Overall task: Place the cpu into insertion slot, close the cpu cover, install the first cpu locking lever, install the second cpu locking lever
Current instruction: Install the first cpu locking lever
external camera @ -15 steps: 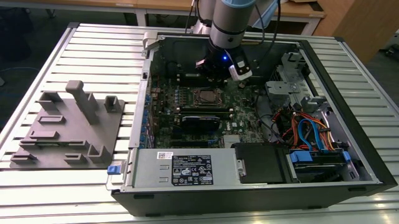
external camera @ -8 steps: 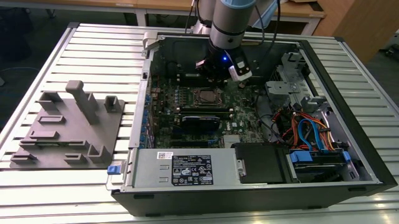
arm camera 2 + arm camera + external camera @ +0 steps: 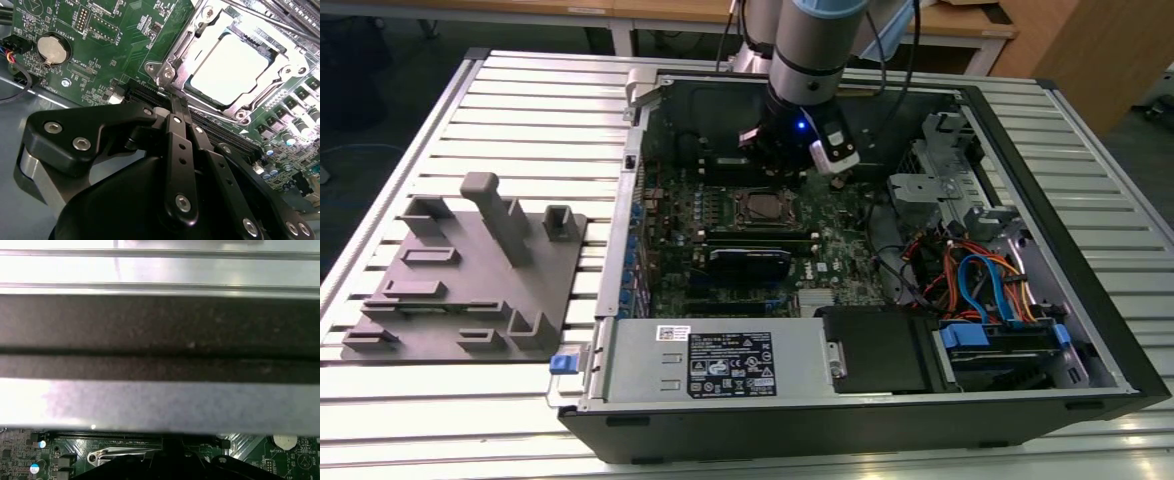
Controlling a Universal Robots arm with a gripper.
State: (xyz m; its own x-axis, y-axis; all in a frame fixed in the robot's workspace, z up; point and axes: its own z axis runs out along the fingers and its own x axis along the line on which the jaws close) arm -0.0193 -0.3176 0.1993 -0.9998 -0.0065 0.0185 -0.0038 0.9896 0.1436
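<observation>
The gripper [image 3: 178, 102] hangs low over the green motherboard [image 3: 125, 45], its two black fingers [image 3: 172, 130] pressed flat together with nothing between them. In the second wrist view the tips sit just beside one corner of the insertion slot [image 3: 167, 74], close to its silvery rim but apart from it. The cpu [image 3: 227, 67] is in the slot, its pale face shining up through the window of the cpu cover [image 3: 192, 37], which lies down around it. Whether the locking levers are hooked, I cannot tell. A round coin battery [image 3: 52, 49] sits well off to the side. In the exterior view the arm reaches down into the open computer case [image 3: 1067, 330], the gripper [image 3: 781, 165] just behind the cpu [image 3: 758, 208].
</observation>
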